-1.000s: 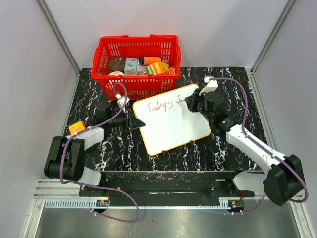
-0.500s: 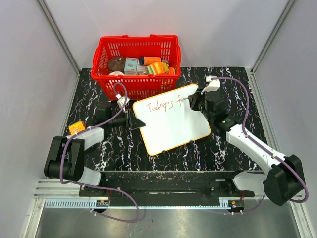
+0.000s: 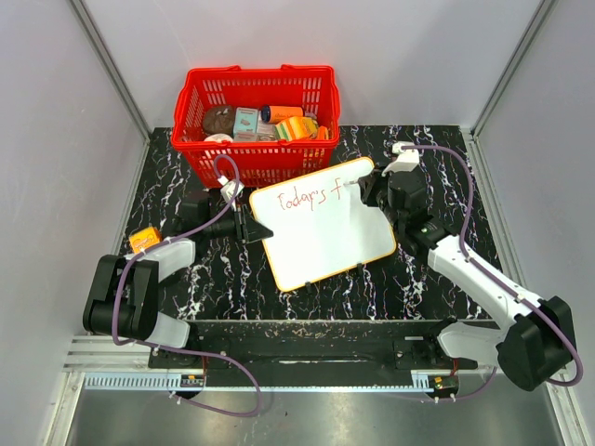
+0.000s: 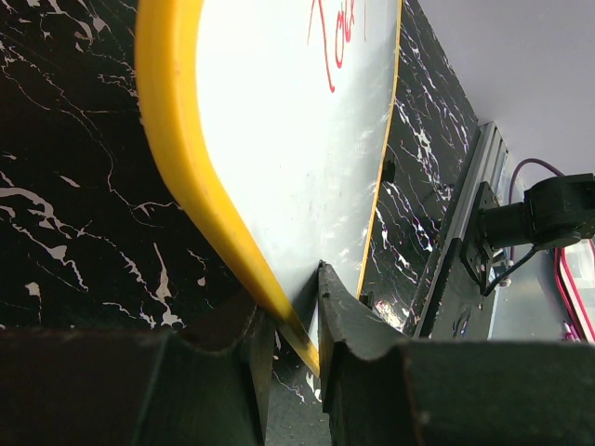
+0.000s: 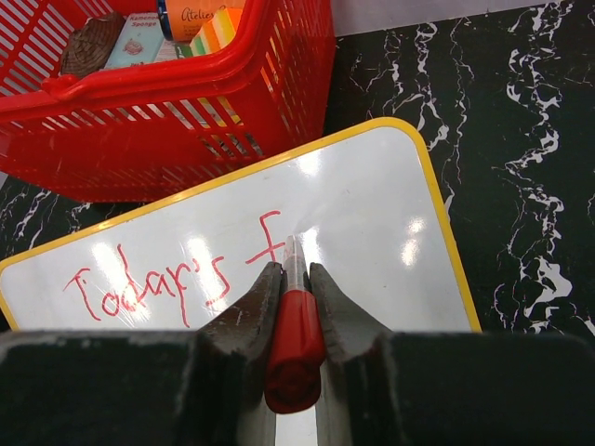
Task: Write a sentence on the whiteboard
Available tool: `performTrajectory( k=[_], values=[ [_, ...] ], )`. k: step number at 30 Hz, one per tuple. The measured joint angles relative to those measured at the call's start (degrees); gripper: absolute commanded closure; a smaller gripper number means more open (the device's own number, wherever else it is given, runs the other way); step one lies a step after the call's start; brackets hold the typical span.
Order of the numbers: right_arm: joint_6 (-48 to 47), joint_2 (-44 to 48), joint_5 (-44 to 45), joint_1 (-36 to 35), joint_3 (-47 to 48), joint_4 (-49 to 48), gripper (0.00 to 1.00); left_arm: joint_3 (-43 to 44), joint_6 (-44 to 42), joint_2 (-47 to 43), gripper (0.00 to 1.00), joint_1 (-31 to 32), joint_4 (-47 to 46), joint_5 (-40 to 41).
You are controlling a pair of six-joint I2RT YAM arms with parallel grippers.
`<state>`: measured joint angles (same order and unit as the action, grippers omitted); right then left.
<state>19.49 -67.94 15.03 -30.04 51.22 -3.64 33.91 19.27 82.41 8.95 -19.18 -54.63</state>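
The whiteboard [image 3: 321, 232] lies tilted on the black marble table, its yellow rim toward the red basket. Red lettering [image 3: 307, 197] reads "Today's f" along its far edge, also in the right wrist view [image 5: 158, 283]. My right gripper [image 3: 364, 189] is shut on a red marker [image 5: 296, 339], its tip on the board just right of the "f". My left gripper [image 3: 251, 226] is shut on the board's left edge; in the left wrist view [image 4: 288, 321] the jaws pinch the yellow rim [image 4: 181, 158].
A red basket [image 3: 256, 121] with several items stands just behind the board, close to the marker hand [image 5: 139, 102]. A small orange object [image 3: 143, 239] lies at the table's left edge. Grey walls enclose the table.
The right gripper with the marker has shifted slightly right and away along the board's far edge, past the "f". The left gripper and board have not moved.
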Motion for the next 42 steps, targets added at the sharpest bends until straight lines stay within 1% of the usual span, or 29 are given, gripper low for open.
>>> performTrajectory(
  k=[13,26,42],
  values=[
    [0.00,-0.92,0.33,0.07,-0.15,0.02,1.00,0.00,0.00,0.00,1.00,0.00,0.00,0.00],
    [0.07,1.03,-0.07,0.07,-2.67,0.48,1.00,0.00,0.00,0.02,1.00,0.02,0.09,0.04],
    [0.02,-0.02,1.46,0.07,-1.55,0.52,1.00,0.00,0.00,0.00,1.00,0.07,0.22,0.09]
  ],
)
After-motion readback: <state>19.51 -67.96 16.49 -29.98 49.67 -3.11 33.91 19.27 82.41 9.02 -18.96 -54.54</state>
